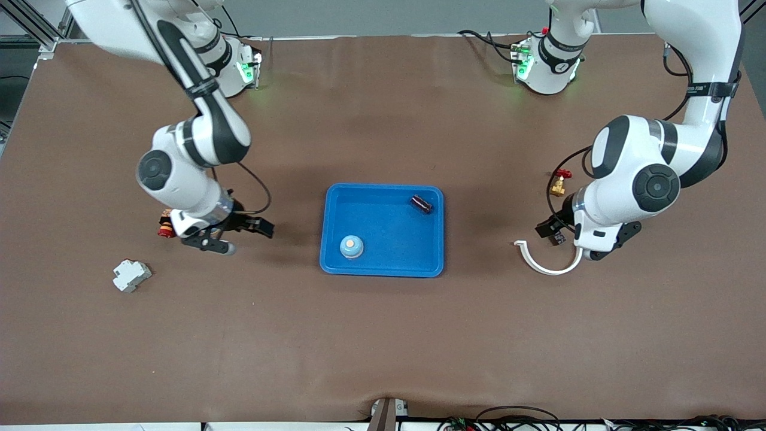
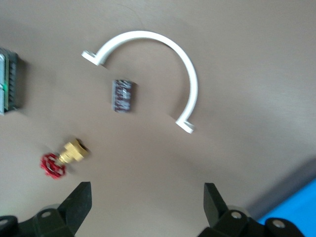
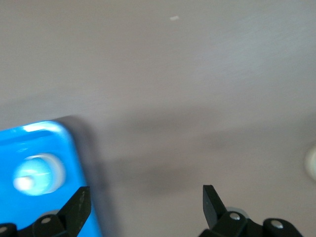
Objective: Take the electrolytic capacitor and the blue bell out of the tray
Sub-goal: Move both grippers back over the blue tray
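A bright blue tray [image 1: 383, 230] sat in the middle of a brown surface [image 1: 383, 335], between two white robot arms. Both of the task's things lay inside it. The blue bell [image 1: 352, 246], a small dome with a pale top, stood in the tray's corner nearest the front camera, toward the right arm's end. The electrolytic capacitor [image 1: 421, 203], a short dark cylinder, lay on its side in the diagonally facing corner, farther from the camera and toward the left arm's end. Its long axis ran at a slant to the tray's rim.

The right hand [image 1: 236, 233] hung well above bare surface just beside the tray's rim, fingers spread wide and holding nothing. Its wrist view showed the bell [image 3: 34, 175] close by, just inside the tray wall [image 3: 79, 163], to one side of its spread fingers. The left hand [image 1: 559, 234] hung over the surface, well apart from the tray's other end, fingers also spread and empty. Beneath it lay a white curved clamp [image 2: 163, 64], a small dark chip [image 2: 124, 95] and a brass valve with a red wheel [image 2: 64, 158].

By this layout, the right arm looked better placed for the bell and the left arm for the capacitor. A grip on the capacitor would likely need fingers set across its slanted axis.
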